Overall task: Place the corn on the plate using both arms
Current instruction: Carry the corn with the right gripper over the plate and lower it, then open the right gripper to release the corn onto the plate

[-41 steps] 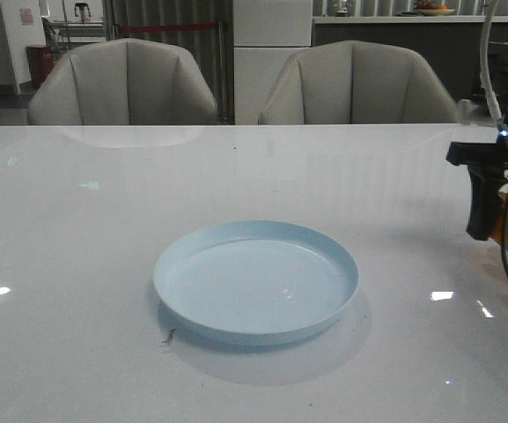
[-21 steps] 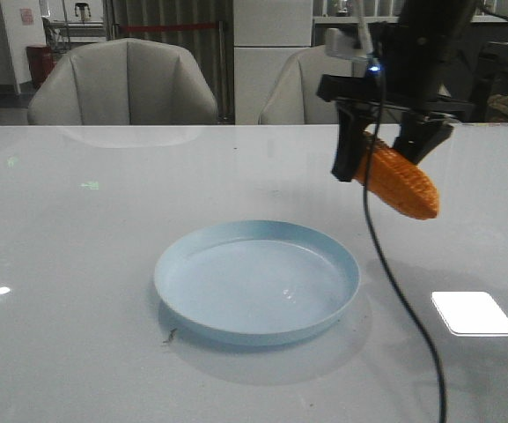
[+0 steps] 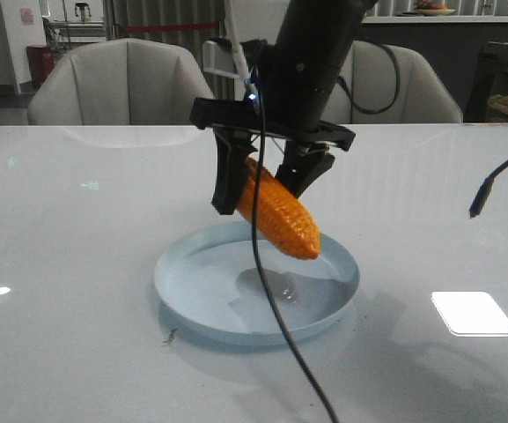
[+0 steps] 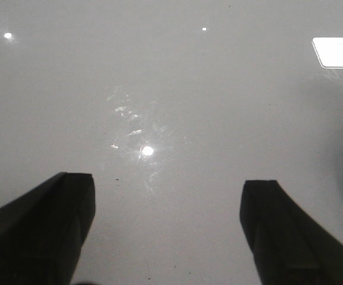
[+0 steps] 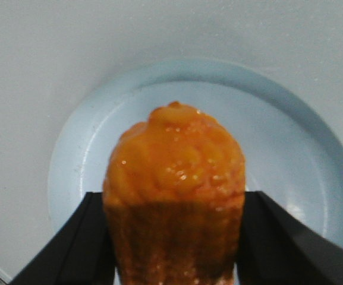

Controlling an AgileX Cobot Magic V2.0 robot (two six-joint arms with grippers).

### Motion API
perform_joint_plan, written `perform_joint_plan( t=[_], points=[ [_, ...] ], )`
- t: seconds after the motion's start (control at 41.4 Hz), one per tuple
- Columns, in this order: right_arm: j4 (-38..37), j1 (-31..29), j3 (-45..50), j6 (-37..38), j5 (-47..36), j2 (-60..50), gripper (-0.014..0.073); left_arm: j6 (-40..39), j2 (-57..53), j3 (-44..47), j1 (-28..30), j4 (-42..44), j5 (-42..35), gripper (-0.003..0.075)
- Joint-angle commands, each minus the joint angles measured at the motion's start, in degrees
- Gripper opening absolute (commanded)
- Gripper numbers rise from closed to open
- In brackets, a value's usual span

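The orange corn hangs tilted, tip down, just above the pale-blue plate in the middle of the white table. My right gripper is shut on the corn's thick end, one black finger on each side. In the right wrist view the corn sits between the fingers of the right gripper, with the plate right under it. My left gripper is open and empty over bare table. It does not show in the front view.
A black cable hangs from the right arm in front of the plate. Another cable end dangles at the right. Two beige chairs stand behind the table. A small dark speck lies by the plate's front left rim.
My right arm has carried the corn from the right side leftward and down, and it is now over the plate. The plate has not moved.
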Motion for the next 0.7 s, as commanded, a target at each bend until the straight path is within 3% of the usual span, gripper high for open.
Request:
perform_joint_plan(
  t=[0.0,0.121,0.193,0.363,0.459,0.677],
  points=[
    [2.03,0.13,-1.81,-0.51,-0.33,-1.17,0.0060,0.11,-0.21,-1.61,0.15,-0.99,-3.95,0.0560],
    [2.03,0.13,-1.81,-0.51,1.88,1.33,0.0066,0.11,-0.21,-1.61,0.15,-0.99,-3.95,0.0560],
    [2.03,0.13,-1.81,-0.51,3.50,2.58,0.0124,0.11,-0.21,-1.61,0.15,-0.99,-3.95,0.0560],
    [2.03,0.13,-1.81,-0.51,4.77,3.56,0.0415,0.11,-0.21,-1.61,0.15,-0.99,-3.95,0.0560],
    [1.97,0.13,-1.93,-0.51,4.55,3.48,0.0535,0.11,-0.21,-1.61,0.15,-0.99,-3.95,0.0560],
    [2.07,0.13,-3.41,-0.51,4.78,3.29,0.0573,0.11,-0.21,-1.61,0.15,-0.99,-3.95,0.0560]
  ],
)
